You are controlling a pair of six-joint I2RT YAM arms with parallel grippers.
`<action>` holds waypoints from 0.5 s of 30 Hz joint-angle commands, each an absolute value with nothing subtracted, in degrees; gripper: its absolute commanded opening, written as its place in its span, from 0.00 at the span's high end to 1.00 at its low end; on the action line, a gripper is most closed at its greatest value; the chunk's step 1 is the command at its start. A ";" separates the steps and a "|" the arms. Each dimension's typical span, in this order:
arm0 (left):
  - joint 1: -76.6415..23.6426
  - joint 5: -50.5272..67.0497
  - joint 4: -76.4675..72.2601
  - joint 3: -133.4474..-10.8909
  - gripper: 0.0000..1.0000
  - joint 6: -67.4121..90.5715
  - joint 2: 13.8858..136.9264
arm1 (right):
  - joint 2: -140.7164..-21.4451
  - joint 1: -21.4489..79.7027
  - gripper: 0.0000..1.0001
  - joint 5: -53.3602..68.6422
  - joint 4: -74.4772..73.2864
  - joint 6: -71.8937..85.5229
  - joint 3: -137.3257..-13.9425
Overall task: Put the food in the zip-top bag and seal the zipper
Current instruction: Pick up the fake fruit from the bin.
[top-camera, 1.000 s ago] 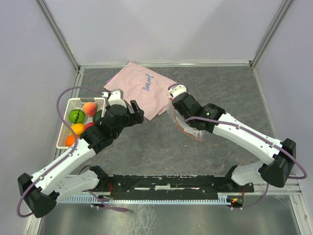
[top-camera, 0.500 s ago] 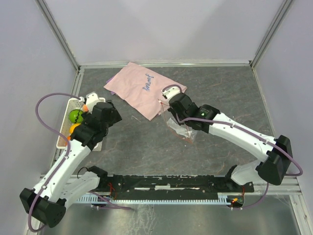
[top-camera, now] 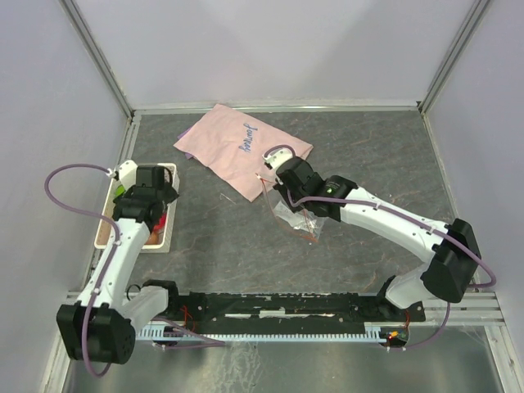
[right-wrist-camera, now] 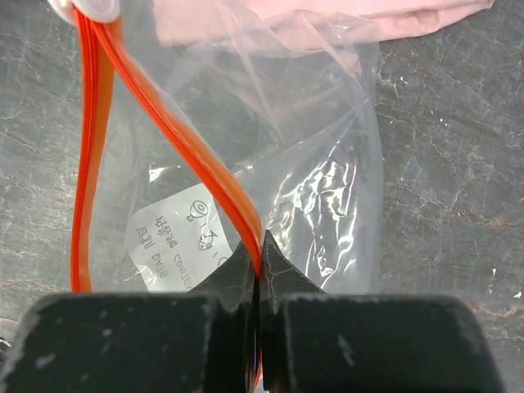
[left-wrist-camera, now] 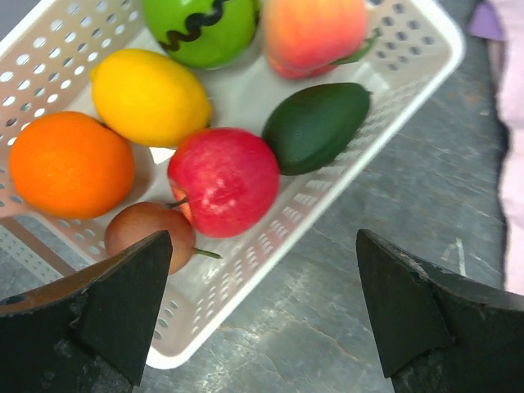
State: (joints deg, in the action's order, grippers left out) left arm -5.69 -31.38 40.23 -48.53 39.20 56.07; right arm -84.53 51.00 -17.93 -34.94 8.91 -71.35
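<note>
A dark grey, stone-veined surface (top-camera: 368, 147) spreads beneath the left claw (left-wrist-camera: 262, 311) and the right claw (right-wrist-camera: 260, 270). Beyond them, plain pale lilac walls (top-camera: 270, 49) close three sides, with aluminium posts (top-camera: 97, 57) at the far corners. The light is soft and even.

The left gripper (left-wrist-camera: 262, 239) swings over to the basket (left-wrist-camera: 409, 49), the red apple (left-wrist-camera: 223, 180) now ahead of its spread jaws. The right gripper (right-wrist-camera: 258, 264) tugs the zip-top bag (right-wrist-camera: 327, 164) leftward.

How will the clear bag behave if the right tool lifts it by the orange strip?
Probably floppy: the bag is thin and creased. Likely very light, since it looks empty. It may swing or fold, held only at one strip by the right tool.
</note>
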 commanded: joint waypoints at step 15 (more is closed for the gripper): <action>8.28 -26.99 31.79 -49.00 0.14 39.11 75.67 | -81.59 51.15 0.98 -17.40 -30.27 8.88 -68.33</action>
State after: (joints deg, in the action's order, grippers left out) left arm 6.66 -28.40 35.42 -46.83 39.18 73.28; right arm -83.90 51.00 -17.72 -33.28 8.91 -68.86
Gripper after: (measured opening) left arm 0.880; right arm 0.023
